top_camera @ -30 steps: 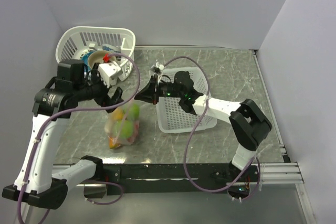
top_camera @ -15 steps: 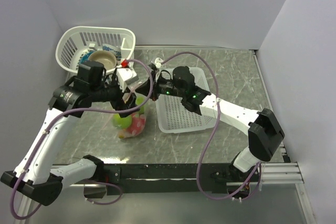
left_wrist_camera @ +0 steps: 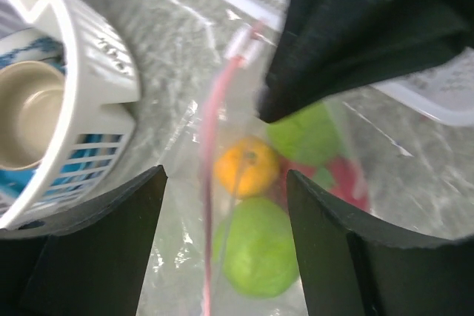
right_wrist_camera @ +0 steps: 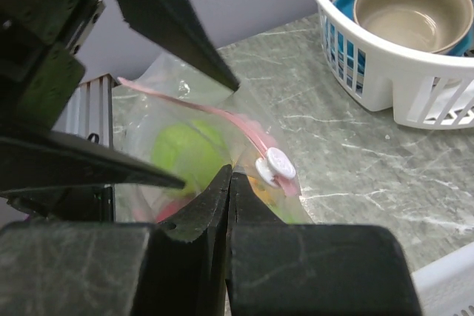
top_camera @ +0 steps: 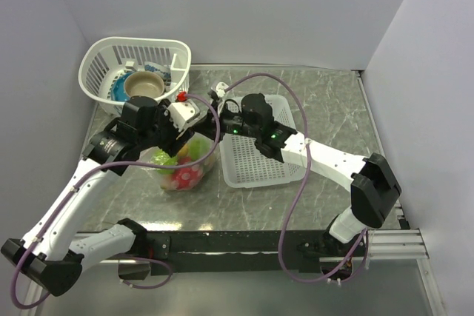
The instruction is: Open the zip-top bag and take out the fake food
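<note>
- Grey-green marbled table [top_camera: 333, 101] enclosed by plain white walls [top_camera: 244, 12]; both arms reach in from the near edge and meet over its middle.
- At the back left stands an oval white slatted basket [top_camera: 133, 41]; inside it a tan bowl [top_camera: 143, 85] sits on a blue plate [top_camera: 115, 92].
- A rectangular white perforated basket [top_camera: 252, 164] lies right of centre, under the right arm.
- The zip-top bag [top_camera: 181, 172] rests on the table between the two baskets, just beside the left edge of the rectangular one; its top edge is raised, with the pale pink zip strip [left_wrist_camera: 211, 146] running along it and a white slider [right_wrist_camera: 275, 164] at one end.
- The fake food [left_wrist_camera: 255, 257] is all inside the bag; through the clear film show two lime-green balls, one low and one higher [left_wrist_camera: 307, 135], an orange ball [left_wrist_camera: 244, 164] between them, and a red piece [left_wrist_camera: 348, 183] to the side.
- The left tool [left_wrist_camera: 226, 183] hangs over the top of the bag with its jaws wide; the zip strip runs between the two black fingers [left_wrist_camera: 96, 249], with a gap on either side, so nothing is gripped.
- The right tool [right_wrist_camera: 229, 179] is pinched closed on the bag's clear film just below the zip strip, right beside the slider; its fingers meet with no gap showing.
- In the left wrist view the right tool appears as a dark mass at the upper right, its tip against the bag near the end of the strip.
</note>
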Robot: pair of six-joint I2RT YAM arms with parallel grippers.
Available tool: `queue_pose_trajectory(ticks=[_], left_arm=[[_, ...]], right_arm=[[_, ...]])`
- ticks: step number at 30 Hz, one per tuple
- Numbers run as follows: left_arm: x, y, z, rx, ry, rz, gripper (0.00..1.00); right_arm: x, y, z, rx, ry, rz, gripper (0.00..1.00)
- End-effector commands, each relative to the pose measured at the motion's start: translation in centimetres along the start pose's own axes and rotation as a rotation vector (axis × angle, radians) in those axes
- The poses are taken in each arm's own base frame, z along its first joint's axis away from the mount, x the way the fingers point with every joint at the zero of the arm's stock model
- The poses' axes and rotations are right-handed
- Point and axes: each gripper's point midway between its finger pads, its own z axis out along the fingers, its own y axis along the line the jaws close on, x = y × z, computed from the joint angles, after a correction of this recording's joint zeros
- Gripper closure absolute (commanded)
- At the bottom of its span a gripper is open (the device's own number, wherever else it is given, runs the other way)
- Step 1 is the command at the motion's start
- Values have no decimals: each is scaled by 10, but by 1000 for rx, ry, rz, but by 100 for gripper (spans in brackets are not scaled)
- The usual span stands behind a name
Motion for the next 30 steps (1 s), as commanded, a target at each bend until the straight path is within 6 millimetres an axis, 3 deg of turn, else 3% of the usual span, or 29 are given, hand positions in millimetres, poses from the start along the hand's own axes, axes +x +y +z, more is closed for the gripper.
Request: queue_pose_trajectory(ticks=[1,3,7,10,11,12,13,14,21,23,25,27,30], left_arm=[[-20,27,-5,-140,-63,28,28],[-19,31,-6,-163,-50,39,32],[-21,33,-7,-174,-47,55,76],[-23,31,-8,-159,-47,57,90],[-21,29,-8,-149,-42,59,90],[-23,29,-8,-143,-44,59,91],[-23,27,-9,-133,-45,59,90],[-21,26,-10,-129,-36,60,91],[-56,13,-37,-21,-109,62,95],[-76,2,-52,56,-164,75,97],[-77,-13,-64,144,-155,87,98],[-92,-25,-77,229,-198,103,97],[-94,-40,-88,326,-194,106,96]], right_arm=[[-58,24,-6,-51,-127,-80,100],[-56,27,-5,-61,-124,-80,100],[-55,34,-7,-78,-125,-88,98],[-56,36,-13,-81,-147,-98,86],[-58,37,-14,-81,-161,-110,80],[-55,36,-16,-77,-158,-115,48],[-59,38,-20,-74,-168,-128,4],[-58,36,-23,-63,-163,-153,0],[-60,15,-63,120,-233,-229,0],[-58,6,-70,181,-258,-165,0],[-61,-2,-77,223,-289,-93,0],[-60,2,-78,183,-295,-84,0],[-67,15,-79,95,-303,-71,0]])
